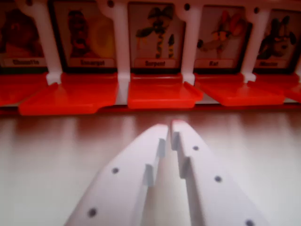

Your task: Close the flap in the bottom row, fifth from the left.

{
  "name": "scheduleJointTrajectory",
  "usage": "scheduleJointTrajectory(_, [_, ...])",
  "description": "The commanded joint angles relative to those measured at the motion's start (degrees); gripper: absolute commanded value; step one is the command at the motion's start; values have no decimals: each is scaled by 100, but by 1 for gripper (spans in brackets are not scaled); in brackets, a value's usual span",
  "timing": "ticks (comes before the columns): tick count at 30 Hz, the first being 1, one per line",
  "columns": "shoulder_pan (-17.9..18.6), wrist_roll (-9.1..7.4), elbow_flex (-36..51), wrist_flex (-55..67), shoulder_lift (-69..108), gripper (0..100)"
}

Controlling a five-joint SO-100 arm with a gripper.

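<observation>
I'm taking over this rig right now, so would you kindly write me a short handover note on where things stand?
Gripper: white, jaws nearly closed and holding nothing, low over the pale table just in front of the game board.
Board: a row of upright pictures in white frames with red flaps lying flat before them. The gripper points at the "Serpent" flap, which lies open; its neighbours "Escargot" and "Rat" also lie open.
Done: approach only, no contact visible.
Left: confirm which flap is fifth, since this view cannot show it, then push it up.

Pale tabletop point(56, 160) below
</observation>
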Motion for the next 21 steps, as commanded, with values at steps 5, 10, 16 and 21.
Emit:
scheduleJointTrajectory(5, [-97,0,-580,-176,-62,0])
scheduleJointTrajectory(10, [-105,9,-747,-185,-246,0])
scheduleJointTrajectory(16, [-105,26,-1020,-185,-519,0])
scheduleJointTrajectory(21, [-97,44,-1292,-185,-721,0])
